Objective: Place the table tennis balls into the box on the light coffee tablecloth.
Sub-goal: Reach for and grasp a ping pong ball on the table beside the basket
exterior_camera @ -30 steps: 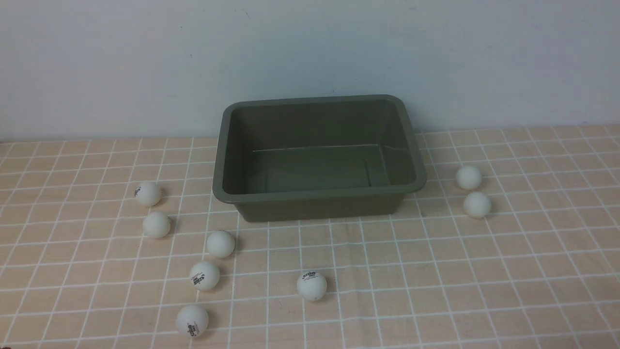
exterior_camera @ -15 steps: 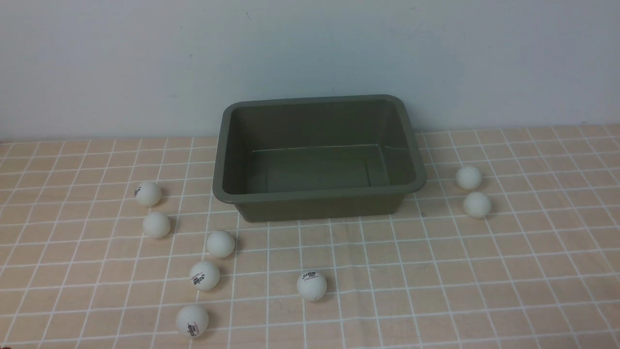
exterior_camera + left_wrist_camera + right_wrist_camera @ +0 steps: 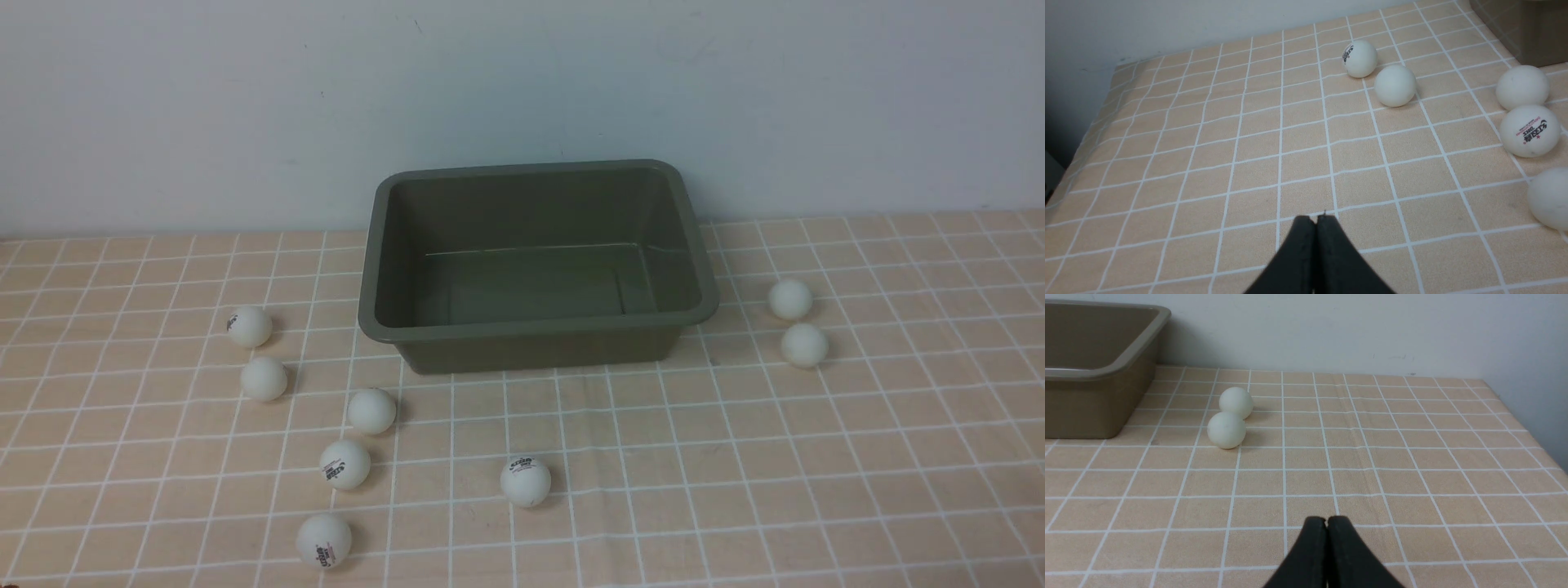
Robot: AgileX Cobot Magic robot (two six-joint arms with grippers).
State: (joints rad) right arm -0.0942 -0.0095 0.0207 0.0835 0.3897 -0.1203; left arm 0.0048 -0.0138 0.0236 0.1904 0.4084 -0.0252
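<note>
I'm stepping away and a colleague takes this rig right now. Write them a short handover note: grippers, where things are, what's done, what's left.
Left gripper: shut, empty, above bare cloth.
Right gripper: shut, empty.
Box: empty, at the back of the light coffee tablecloth.
Table tennis balls: all eight lie on the cloth, five to the box's left, one in front of it, two to its right.
Done: nothing yet.
Left: all eight balls go into the box.

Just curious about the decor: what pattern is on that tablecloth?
Peach-beige tablecloth with a grid of thin white lines; clearest in the front view.
</note>
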